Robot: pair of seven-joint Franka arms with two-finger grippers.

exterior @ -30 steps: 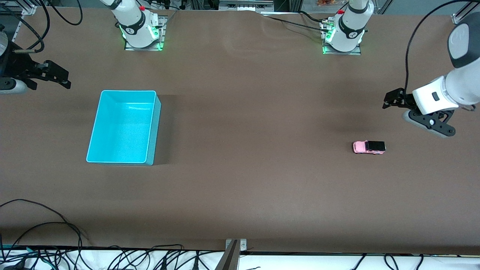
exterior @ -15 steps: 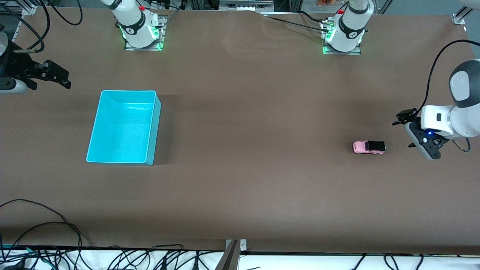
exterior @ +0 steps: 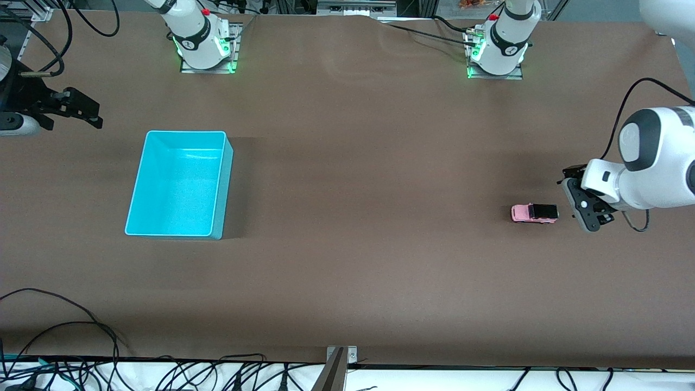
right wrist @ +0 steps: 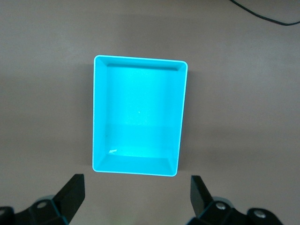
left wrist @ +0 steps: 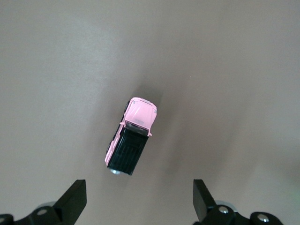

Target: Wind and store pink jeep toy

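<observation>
The pink jeep toy stands on the brown table toward the left arm's end, black rear pointing at my left gripper. My left gripper hovers over the table just beside that rear, open and empty. In the left wrist view the jeep lies just ahead of the wide-open left gripper, not between the fingers. The cyan bin sits empty toward the right arm's end. My right gripper waits open over the table's edge beside the bin. The right wrist view shows the bin ahead of the right gripper.
The two arm bases stand along the edge farthest from the front camera. Loose cables and a metal bracket lie at the nearest edge. Bare brown table stretches between bin and jeep.
My left arm has swung down and in toward the jeep, turning its gripper to point downward beside the jeep's rear. The jeep, the bin and the right arm have not moved.
</observation>
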